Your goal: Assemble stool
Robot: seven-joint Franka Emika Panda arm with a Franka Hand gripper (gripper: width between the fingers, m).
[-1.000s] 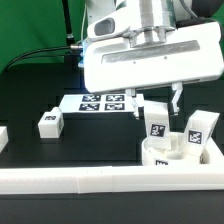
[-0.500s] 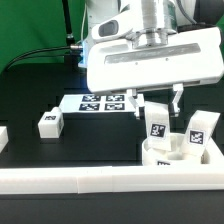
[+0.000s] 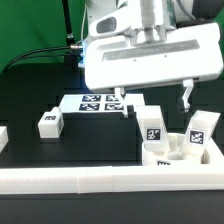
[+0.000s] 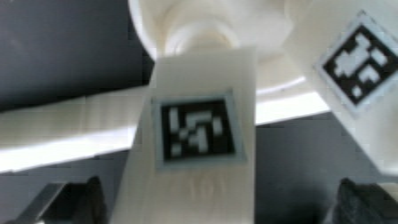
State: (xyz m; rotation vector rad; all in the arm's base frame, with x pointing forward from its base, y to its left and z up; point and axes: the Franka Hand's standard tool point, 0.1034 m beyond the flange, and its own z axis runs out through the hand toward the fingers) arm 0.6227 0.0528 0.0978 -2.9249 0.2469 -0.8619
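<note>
A tagged leg [image 3: 152, 127] stands directly beneath the gripper [image 3: 153, 103] in the round seat [image 3: 172, 153] and looks slightly tilted. It may not be fully home in its socket, so a finger brushing it on the way up could tip it out or knock the second leg [image 3: 201, 130] just beside it. The gripper hangs spread wide and empty, its fingers [image 3: 185, 98] clear on either side of the leg. A third leg [image 3: 49, 122] lies on the bench [image 3: 90, 145], well off to the gripper's far side.

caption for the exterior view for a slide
Open hand above a tagged leg standing on the round seat
</note>
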